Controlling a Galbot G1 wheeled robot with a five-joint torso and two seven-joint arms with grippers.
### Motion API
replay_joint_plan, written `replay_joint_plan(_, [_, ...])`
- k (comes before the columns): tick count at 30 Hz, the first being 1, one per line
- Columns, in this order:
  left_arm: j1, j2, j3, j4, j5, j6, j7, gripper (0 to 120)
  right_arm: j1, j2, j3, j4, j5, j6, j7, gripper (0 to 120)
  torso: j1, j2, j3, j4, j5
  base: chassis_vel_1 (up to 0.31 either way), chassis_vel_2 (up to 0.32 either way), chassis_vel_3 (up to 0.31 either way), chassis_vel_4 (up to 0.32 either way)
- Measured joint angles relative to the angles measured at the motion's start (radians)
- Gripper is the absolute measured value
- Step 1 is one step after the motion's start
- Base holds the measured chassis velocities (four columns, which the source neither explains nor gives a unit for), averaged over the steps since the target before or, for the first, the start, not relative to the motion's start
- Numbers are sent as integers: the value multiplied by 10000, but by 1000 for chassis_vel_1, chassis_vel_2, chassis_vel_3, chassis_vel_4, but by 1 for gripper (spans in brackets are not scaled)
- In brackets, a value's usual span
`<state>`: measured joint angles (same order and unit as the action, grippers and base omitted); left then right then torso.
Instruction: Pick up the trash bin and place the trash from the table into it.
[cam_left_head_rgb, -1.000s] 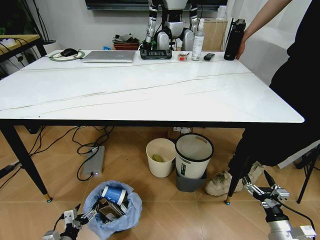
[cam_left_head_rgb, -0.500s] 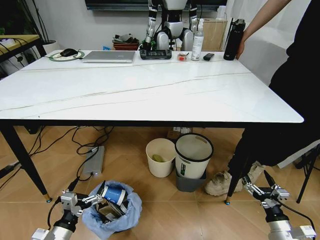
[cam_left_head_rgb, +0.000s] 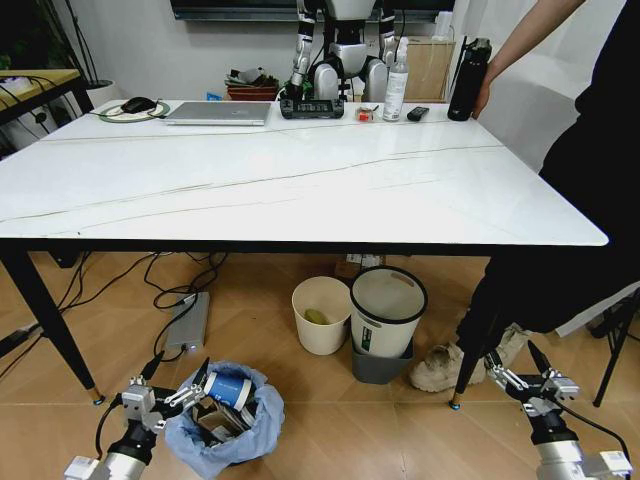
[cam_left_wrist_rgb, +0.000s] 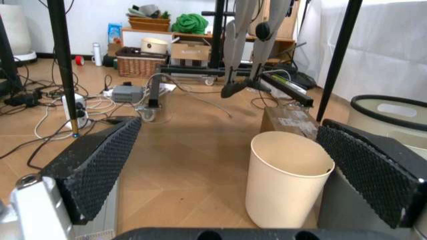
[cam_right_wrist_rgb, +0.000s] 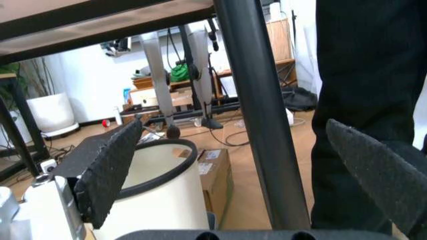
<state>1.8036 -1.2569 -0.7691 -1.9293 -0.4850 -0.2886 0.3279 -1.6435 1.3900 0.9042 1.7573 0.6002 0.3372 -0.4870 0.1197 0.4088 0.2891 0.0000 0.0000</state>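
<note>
The trash bin (cam_left_head_rgb: 232, 432), lined with a puffy light-blue bag, stands on the wooden floor in front of the table (cam_left_head_rgb: 300, 190). Trash lies inside it: a blue paper cup (cam_left_head_rgb: 229, 387) on top and brown cardboard (cam_left_head_rgb: 213, 420) below. My left gripper (cam_left_head_rgb: 178, 385) is open and raised above the bin's left side, pointing level ahead. In the left wrist view its pads (cam_left_wrist_rgb: 100, 167) stand wide apart with nothing between them. My right gripper (cam_left_head_rgb: 527, 378) hangs open low on the right, by a table leg (cam_right_wrist_rgb: 257, 115).
A cream bucket (cam_left_head_rgb: 321, 315) (cam_left_wrist_rgb: 287, 185) and an open white bin set in a grey one stand under the table. Cables and a power strip (cam_left_head_rgb: 188, 322) lie on the floor to the left. A laptop (cam_left_head_rgb: 218, 112) and a black bottle (cam_left_head_rgb: 468, 80) sit at the table's far edge.
My left gripper has risen from low beside the bin to above its left side. The right arm and the bin have not moved.
</note>
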Motion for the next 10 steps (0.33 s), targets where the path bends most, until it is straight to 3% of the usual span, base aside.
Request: replay_joint_plan(10, [-6, 0, 1, 19, -5, 12, -6, 100, 0, 0, 0, 0, 0, 0, 0, 100, 0, 1, 0, 0, 0, 0, 0, 0, 0])
